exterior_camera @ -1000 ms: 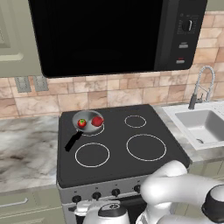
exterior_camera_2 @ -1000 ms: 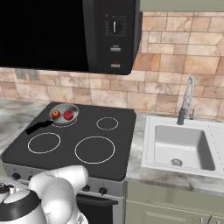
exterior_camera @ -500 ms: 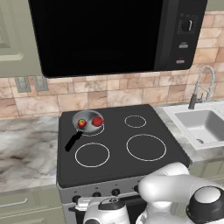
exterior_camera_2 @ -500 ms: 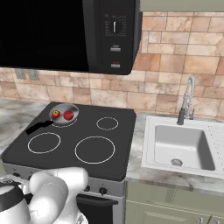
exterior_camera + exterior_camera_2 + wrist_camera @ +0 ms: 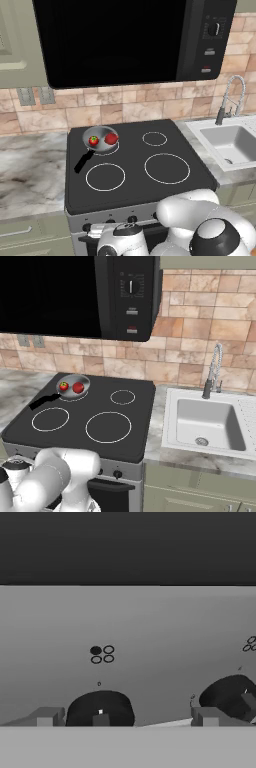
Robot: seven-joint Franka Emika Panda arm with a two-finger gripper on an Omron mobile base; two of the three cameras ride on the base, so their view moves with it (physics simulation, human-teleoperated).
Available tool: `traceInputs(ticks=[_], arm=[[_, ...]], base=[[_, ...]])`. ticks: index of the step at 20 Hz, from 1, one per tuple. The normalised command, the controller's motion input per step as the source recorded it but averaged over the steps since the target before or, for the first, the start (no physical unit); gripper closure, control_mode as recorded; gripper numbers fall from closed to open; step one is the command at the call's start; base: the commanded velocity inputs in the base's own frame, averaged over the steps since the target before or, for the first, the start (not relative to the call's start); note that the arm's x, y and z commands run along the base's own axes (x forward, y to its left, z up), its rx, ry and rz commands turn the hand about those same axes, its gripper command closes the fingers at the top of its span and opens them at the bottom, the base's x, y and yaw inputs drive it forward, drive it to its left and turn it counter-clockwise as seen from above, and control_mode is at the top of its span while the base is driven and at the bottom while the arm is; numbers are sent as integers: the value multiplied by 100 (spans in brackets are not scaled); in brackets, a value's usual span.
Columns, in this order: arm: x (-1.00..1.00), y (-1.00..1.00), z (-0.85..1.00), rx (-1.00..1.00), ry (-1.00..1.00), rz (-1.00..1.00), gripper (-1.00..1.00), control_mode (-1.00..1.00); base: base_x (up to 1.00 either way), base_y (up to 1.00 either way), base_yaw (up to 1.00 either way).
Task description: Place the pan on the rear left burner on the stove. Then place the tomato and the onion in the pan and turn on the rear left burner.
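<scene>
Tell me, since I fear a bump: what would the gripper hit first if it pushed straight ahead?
Probably the stove's silver front panel, near a black knob between the open gripper fingers. How far off the panel is, the hand view doesn't show.

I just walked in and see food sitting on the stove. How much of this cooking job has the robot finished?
Done, it seems: the pan sits on the rear left burner of the stove, with the tomato and the onion inside. In hand: the open tool is down at the silver front panel, facing a black knob. Left: turning that burner on; nothing shows it lit.
</scene>
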Motion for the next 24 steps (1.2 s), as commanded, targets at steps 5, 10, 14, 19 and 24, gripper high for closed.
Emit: traceInputs(ticks=[5,10,14,19,24], arm=[[7,3,-32,0,0,0,-100,-100],[7,7,-26,0,0,0,-100,-100],[11,5,-24,0,0,0,-100,-100],[10,17,-28,0,0,0,100,-100],[1,8,-20,-1,0,0,100,-100]], base=[[0,0,0],[0,0,0],[0,0,0],[0,0,0],[0,0,0]])
